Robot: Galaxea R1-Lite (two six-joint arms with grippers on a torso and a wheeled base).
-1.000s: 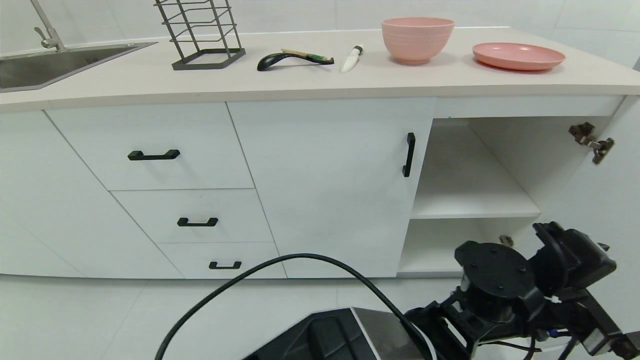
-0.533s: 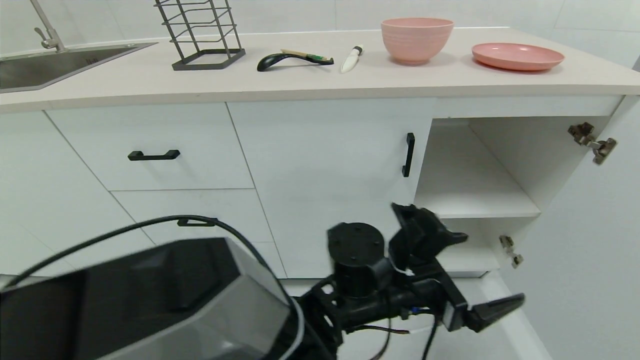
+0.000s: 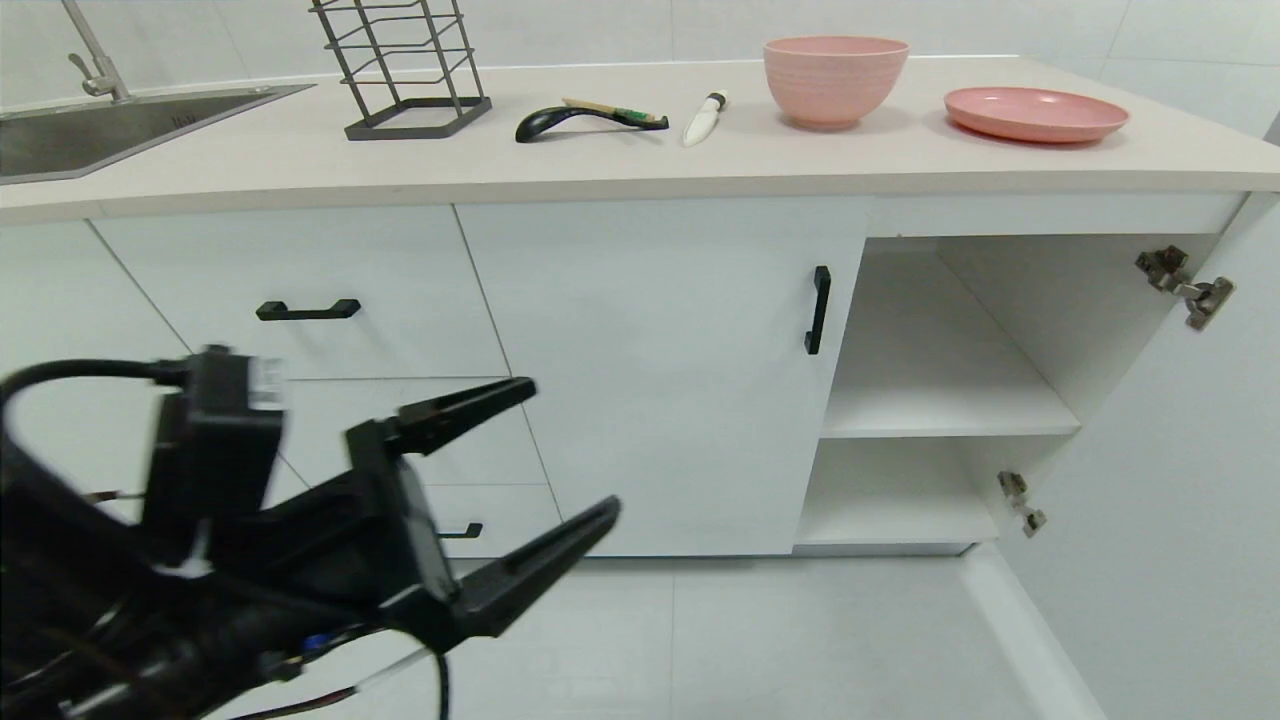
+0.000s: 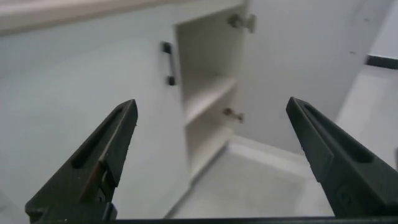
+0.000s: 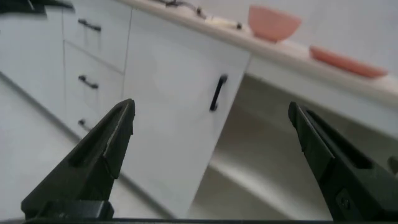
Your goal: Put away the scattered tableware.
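Tableware (image 3: 704,116) spread out along the pale surface (image 3: 300,160), none of it put away yet. Pink bowl (image 3: 836,80) upright toward the right end. Pink plate (image 3: 1036,112) flat just to the right of the bowl, not touching it. Small white knife (image 3: 699,123) lying down to the left of the bowl. Black spoon (image 3: 556,121) a little farther left, with a thin tan stick (image 3: 612,111) lying at its handle end and touching it. Dark wire rack (image 3: 405,65) standing left of the spoon. Metal sink (image 3: 110,125) with a tap (image 3: 95,60) at the far left end.

Under the surface, three white drawers (image 3: 300,260) on the left, all closed, each with a short black handle. Next to them a closed white door (image 3: 650,370) with a tall black handle (image 3: 818,309). On the right an open cupboard (image 3: 940,390) with one shelf inside. Cupboard door (image 3: 1190,480) swung wide open to the right.

Left gripper (image 3: 572,448) low down in front of the drawers, well below the tableware, pointing toward the open cupboard. Fingers spread wide, nothing between them. Right gripper (image 5: 210,109) low down too, facing the drawers and the closed door, with the bowl and plate high above and far from it. Fingers wide apart as well, holding nothing.
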